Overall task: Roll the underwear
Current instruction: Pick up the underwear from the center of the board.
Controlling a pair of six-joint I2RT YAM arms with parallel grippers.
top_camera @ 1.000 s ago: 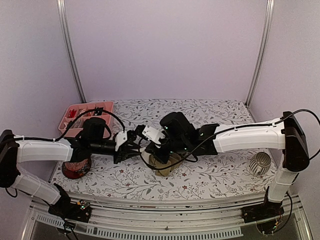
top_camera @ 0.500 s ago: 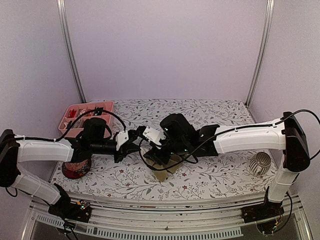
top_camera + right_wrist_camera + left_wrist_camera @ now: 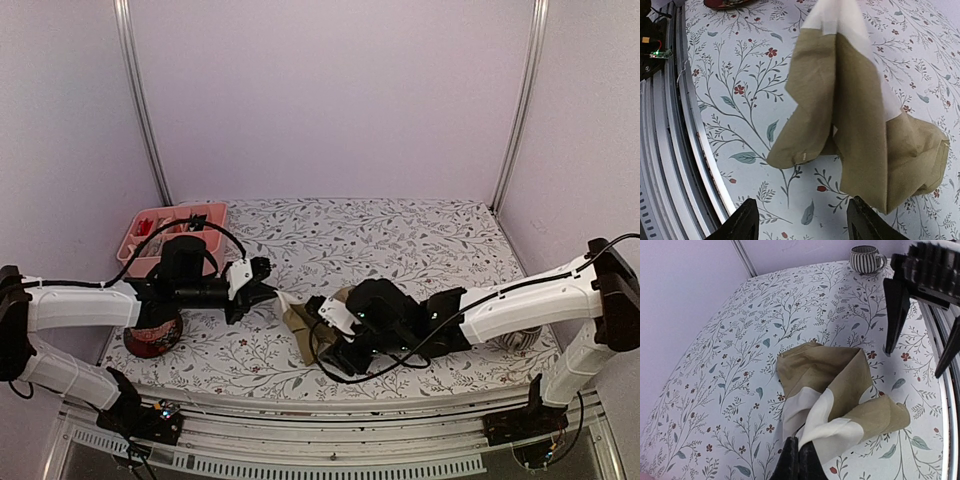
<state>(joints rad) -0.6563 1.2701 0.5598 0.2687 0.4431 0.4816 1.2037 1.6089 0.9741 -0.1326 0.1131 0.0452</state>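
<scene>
Left claw (image 3: 798, 456) clenched on tan underwear (image 3: 840, 385) by pale band (image 3: 810, 415); right claw (image 3: 802, 220) released; it looked limp, light, best pinched at hem

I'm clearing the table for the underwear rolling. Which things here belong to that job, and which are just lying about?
Belongs to the job: tan underwear, its pale band pinched in the left end effector; right end effector, open, facing it.
Just lying about: pink tray, red container, striped mug.
</scene>
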